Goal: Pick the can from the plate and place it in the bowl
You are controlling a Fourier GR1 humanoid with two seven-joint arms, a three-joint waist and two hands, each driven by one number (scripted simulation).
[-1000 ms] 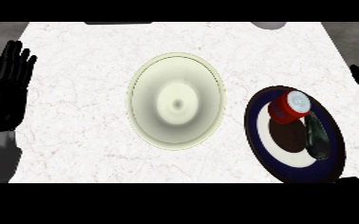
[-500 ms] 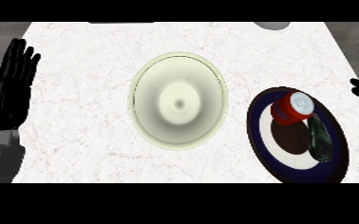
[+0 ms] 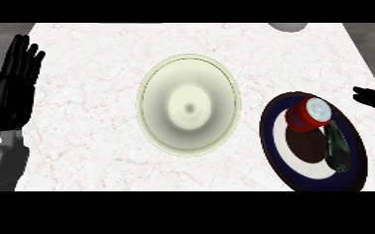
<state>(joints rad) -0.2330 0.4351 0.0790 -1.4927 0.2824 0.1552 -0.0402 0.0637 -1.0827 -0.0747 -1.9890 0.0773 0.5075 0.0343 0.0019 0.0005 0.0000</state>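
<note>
Red can [image 3: 308, 115] stands untouched on the dark plate [image 3: 350, 174] as the right hand [image 3: 363, 96], grip indiscernible, newly edges in; left hand [image 3: 20, 87] rests open

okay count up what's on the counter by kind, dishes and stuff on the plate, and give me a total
Bowls: 1, the cream bowl
Plates: 1, the dark blue plate
Cans: 1, the red can on the plate
Dark green objects: 1, the dark green object beside the can
Total: 4
</note>
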